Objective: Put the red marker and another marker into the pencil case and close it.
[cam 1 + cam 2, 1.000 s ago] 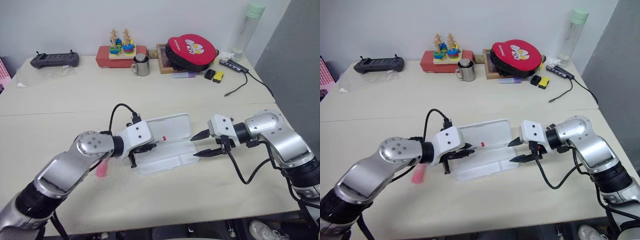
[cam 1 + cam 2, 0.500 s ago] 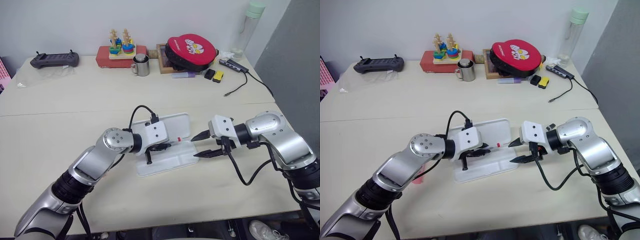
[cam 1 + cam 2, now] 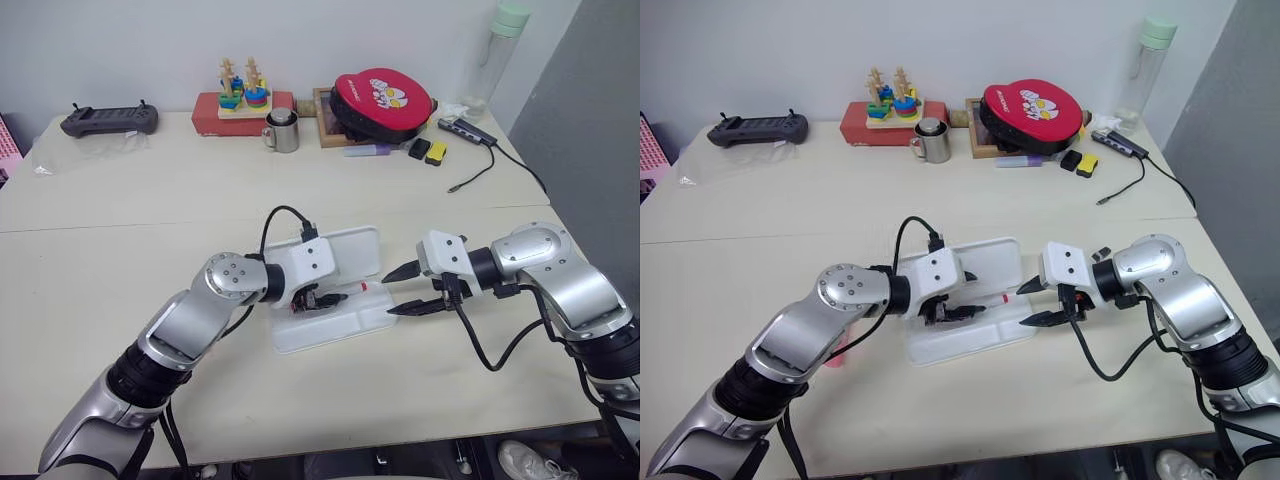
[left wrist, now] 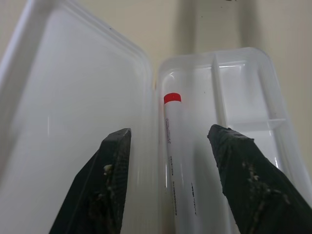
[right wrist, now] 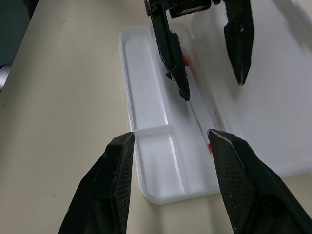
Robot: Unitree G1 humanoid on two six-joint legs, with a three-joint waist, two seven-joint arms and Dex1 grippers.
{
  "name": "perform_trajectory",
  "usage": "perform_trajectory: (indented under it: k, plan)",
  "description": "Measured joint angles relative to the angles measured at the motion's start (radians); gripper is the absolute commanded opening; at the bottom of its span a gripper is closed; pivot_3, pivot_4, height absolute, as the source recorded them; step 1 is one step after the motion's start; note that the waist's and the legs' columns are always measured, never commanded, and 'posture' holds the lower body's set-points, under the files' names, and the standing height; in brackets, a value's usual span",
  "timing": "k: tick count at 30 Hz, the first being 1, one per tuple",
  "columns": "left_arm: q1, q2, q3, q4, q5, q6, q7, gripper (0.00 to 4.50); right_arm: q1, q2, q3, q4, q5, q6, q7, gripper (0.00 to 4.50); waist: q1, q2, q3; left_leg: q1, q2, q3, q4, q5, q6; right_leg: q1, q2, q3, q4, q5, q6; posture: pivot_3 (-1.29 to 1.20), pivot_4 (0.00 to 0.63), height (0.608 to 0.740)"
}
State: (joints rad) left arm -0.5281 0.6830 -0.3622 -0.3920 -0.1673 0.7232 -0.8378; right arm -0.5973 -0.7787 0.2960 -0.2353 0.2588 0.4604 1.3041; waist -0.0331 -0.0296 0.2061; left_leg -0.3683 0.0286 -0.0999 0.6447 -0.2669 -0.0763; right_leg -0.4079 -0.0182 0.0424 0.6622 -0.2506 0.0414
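We see the open left claw straddling the red marker in the pencil case; retracting carelessly risks dragging it out.

steel mug, red pouch (cartoon print), game controller

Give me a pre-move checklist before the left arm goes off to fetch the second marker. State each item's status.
1. Red marker lies inside the pencil case, in the compartment next to the hinge: ok.
2. Left gripper open, fingers on either side of the marker without gripping it: ok.
3. Pencil case lid folded back, tray accessible: ok.
4. Right gripper open, at the case's end and apart from the left gripper: ok.
5. Pink highlighter located: it lies on the table, mostly hidden behind the left arm; whether a clean grasp is possible: cannot tell.
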Motion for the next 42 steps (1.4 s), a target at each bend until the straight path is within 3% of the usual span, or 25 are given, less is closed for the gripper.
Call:
perform_trajectory:
  k: [5,14,16,18,22,28,34,42]
  plan:
    - [0.049,0.039,0.232,-0.179,-0.132,0.175,0.009,4.50,-0.004,0.000,-0.012,-0.021,0.036,0.035,0.000,2.48,-0.002,0.000,0.000,0.001,0.000,0.000,-0.001,0.000,0.000,0.000,0.000,0.000,0.001,0.000,0.000,0.00,0.150,0.740]
    - [0.264,0.033,0.801,-0.401,-0.433,0.579,0.041,4.50,-0.011,0.002,-0.031,-0.052,0.051,0.053,-0.003,2.48,-0.002,0.000,0.000,0.001,0.000,0.000,0.000,0.000,0.000,0.001,0.000,0.000,0.000,0.000,0.000,0.00,0.150,0.740]
    - [0.312,0.019,0.986,-0.432,-0.454,0.688,0.074,4.50,-0.011,0.002,-0.030,-0.049,0.050,0.051,-0.003,2.48,-0.003,0.000,0.000,0.002,0.000,0.000,0.000,0.000,0.000,0.001,0.000,0.000,0.001,0.000,0.000,0.00,0.150,0.740]
    - [0.359,0.013,1.044,-0.445,-0.442,0.728,0.120,4.50,-0.010,0.002,-0.030,-0.043,0.049,0.047,0.000,2.48,-0.003,0.000,0.000,0.003,0.000,0.000,0.000,0.000,0.000,0.002,0.000,0.000,0.001,0.000,0.000,0.00,0.150,0.740]
    - [0.433,-0.085,1.038,-0.462,-0.370,0.771,0.283,4.50,-0.012,0.015,-0.027,-0.029,0.047,0.031,0.003,2.48,0.002,0.000,0.000,0.003,0.000,0.000,0.001,0.000,0.000,0.003,0.000,0.000,0.000,0.000,0.001,0.00,0.150,0.740]
    - [0.481,-0.193,0.932,-0.454,-0.293,0.769,0.442,4.50,-0.020,0.019,-0.018,-0.002,0.037,0.011,0.008,2.48,0.002,-0.001,-0.001,0.003,0.000,0.000,0.001,0.000,-0.001,0.003,0.000,0.000,0.000,0.002,0.000,0.00,0.150,0.740]
    - [0.515,-0.229,0.834,-0.409,-0.248,0.708,0.526,4.50,-0.025,0.023,-0.014,0.007,0.037,0.002,0.013,2.48,0.001,-0.001,-0.001,0.003,0.000,0.000,0.000,0.000,-0.001,0.002,0.000,0.000,0.000,0.002,0.000,0.00,0.150,0.740]
    - [0.505,-0.246,0.792,-0.366,-0.242,0.655,0.552,4.50,-0.025,0.019,-0.014,0.006,0.036,-0.005,0.014,2.48,0.001,-0.001,-0.001,0.003,0.000,0.000,0.000,0.000,-0.001,0.002,0.000,0.000,0.000,0.002,0.000,0.00,0.150,0.740]
